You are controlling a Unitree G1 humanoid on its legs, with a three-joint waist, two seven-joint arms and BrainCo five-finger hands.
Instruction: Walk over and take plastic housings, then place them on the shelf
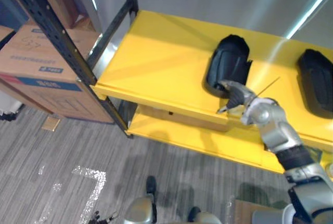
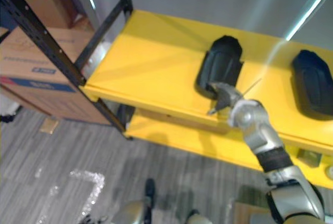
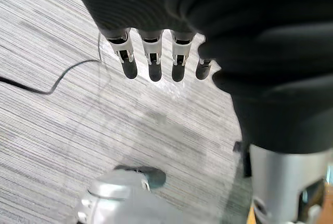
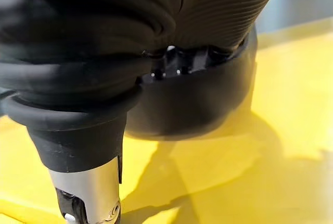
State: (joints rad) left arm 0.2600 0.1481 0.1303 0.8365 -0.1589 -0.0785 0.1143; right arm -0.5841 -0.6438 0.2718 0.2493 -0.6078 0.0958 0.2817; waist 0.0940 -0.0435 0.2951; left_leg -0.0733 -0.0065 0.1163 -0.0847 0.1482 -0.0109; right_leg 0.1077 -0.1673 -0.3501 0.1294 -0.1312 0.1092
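Right hand (image 1: 237, 97) meets the near end of a black plastic housing (image 1: 227, 63) lying mid-shelf, just back from the yellow shelf (image 1: 156, 63) front edge; whether it grips, I cannot tell. Bare shelf spreads from there toward the black upright (image 1: 49, 26). A second housing (image 1: 316, 81) lies toward the shelf's other end. Left hand (image 3: 154, 57) hangs slack over the floor (image 3: 62, 130).

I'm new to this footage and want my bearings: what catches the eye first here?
A bright yellow shelf carries two black housings: the middle housing and the right housing. The right hand is at the middle housing's near end; the left hand hangs open above the grey floor.
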